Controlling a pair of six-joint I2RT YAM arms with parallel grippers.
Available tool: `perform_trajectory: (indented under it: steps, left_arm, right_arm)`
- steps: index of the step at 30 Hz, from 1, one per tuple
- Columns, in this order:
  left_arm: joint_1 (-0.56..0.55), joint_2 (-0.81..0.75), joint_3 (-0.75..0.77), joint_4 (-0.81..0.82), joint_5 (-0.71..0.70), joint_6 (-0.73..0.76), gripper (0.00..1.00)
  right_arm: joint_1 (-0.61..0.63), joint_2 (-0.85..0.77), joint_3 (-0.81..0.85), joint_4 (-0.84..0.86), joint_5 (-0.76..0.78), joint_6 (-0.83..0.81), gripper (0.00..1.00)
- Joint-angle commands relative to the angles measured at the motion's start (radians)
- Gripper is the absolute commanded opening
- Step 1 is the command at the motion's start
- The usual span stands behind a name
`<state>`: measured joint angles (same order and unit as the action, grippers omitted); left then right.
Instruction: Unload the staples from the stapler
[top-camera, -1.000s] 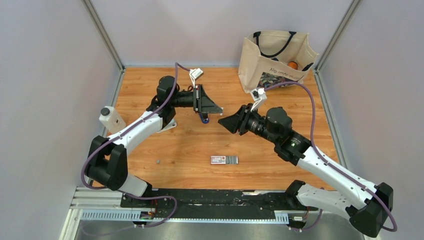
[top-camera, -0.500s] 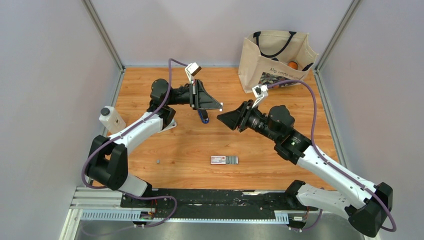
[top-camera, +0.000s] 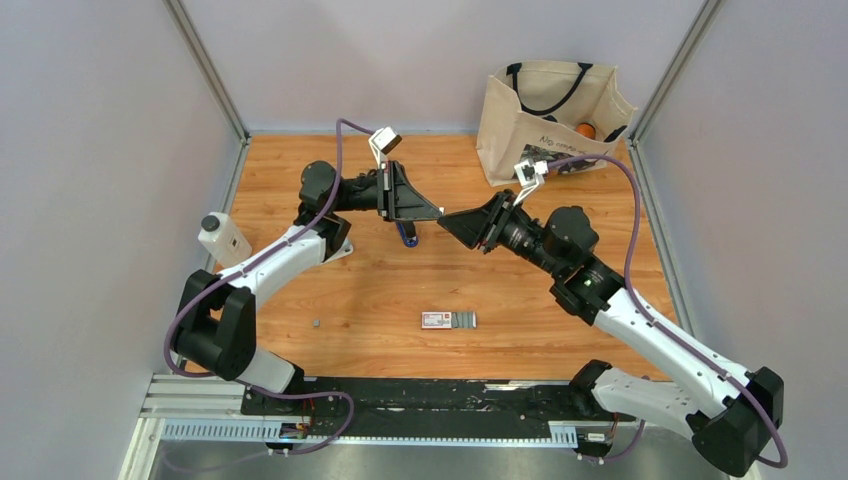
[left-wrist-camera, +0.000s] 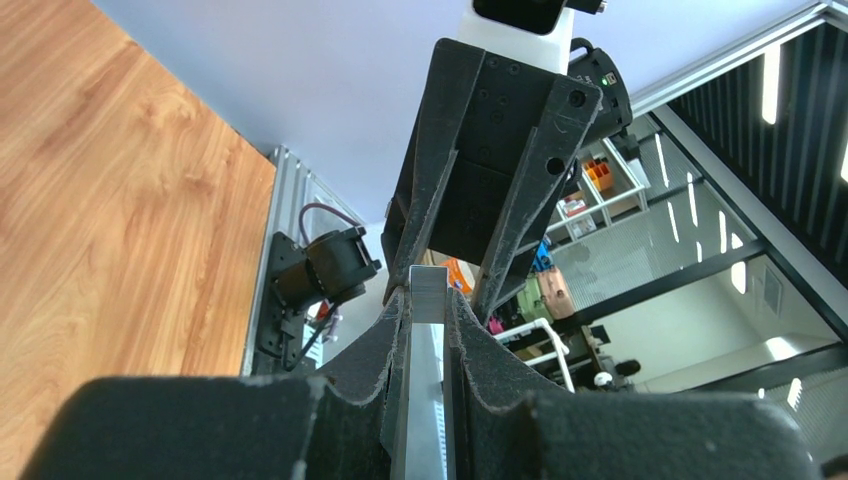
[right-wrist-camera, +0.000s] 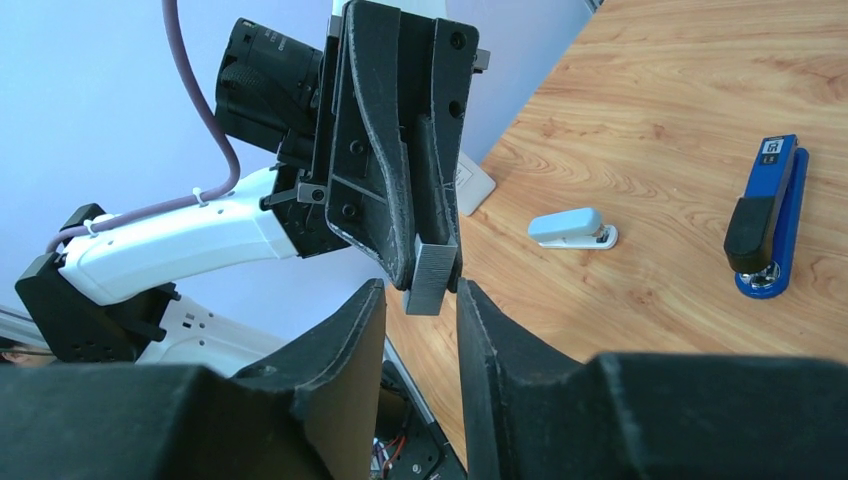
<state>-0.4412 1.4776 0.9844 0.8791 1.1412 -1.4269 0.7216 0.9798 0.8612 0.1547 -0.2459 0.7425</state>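
**Staple strip held up between 2 grippers**

The short grey metal strip of staples is out of the slim blue stapler with the black top, which lies on the wooden tabletop below the grippers. The strip looks light and stiff, but is probably brittle along its glued joints and slick on its flat faces. It is best pinched across those broad faces, near an end, with gentle force. The left gripper pinches it that way, leaving the free end poking out. The right gripper is spread narrowly, with 1 finger on each side of that free end. I cannot tell whether either finger touches it.
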Motion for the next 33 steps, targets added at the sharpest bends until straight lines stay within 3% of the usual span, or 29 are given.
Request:
perform_trajectory:
  steps: [1, 21, 30, 33]
  left_arm:
    - [0.006, -0.005, 0.0, 0.046, 0.008, 0.003, 0.0]
    - [0.006, -0.026, -0.003, -0.002, 0.005, 0.045, 0.0]
    - [0.006, -0.031, -0.006, -0.02, 0.003, 0.063, 0.0]
    - [0.006, -0.036, -0.006, -0.038, 0.003, 0.077, 0.07]
  right_arm:
    - [-0.007, 0.022, 0.022, 0.089, -0.036, 0.037, 0.33]
    - [-0.011, 0.042, -0.027, 0.135, -0.064, 0.078, 0.33]
    - [-0.011, 0.04, -0.034, 0.137, -0.056, 0.081, 0.18]
    - [-0.011, 0.031, -0.039, 0.131, -0.047, 0.081, 0.11]
